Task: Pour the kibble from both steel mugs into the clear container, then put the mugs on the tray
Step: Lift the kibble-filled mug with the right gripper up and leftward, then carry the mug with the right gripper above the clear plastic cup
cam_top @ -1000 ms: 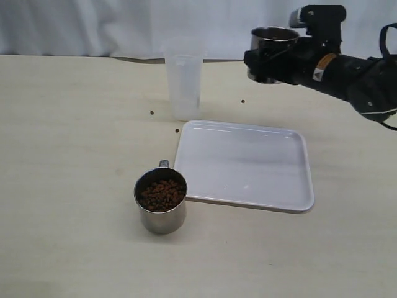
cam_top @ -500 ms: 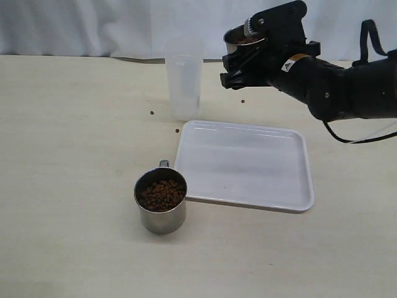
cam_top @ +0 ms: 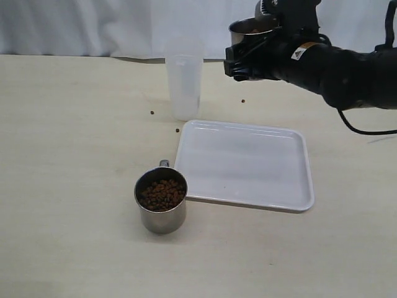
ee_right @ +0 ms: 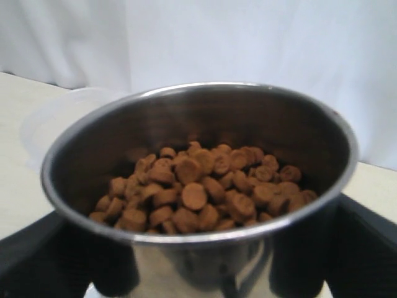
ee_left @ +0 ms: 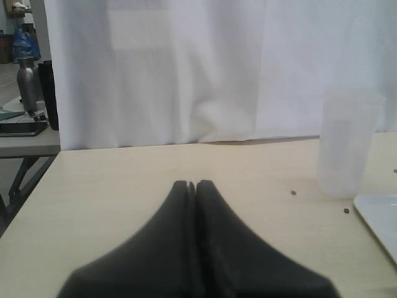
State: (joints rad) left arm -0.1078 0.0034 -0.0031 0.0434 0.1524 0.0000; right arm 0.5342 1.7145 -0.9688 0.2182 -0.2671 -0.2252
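Upper right, the right hand [cam_top: 251, 62] is clamped on a mug [cam_top: 251, 30] of kibble [ee_right: 198, 192], held in the air just right of the container [cam_top: 184, 87]. The second mug [cam_top: 161, 214], also full, stands on the table [cam_top: 74, 155] at lower centre-left, by the left edge of the tray [cam_top: 248, 161]. The left hand [ee_left: 195, 186] has its fingers pressed together.

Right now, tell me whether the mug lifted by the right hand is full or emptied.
Not emptied. In the right wrist view kibble covers the bottom of the lifted mug, well below its rim.
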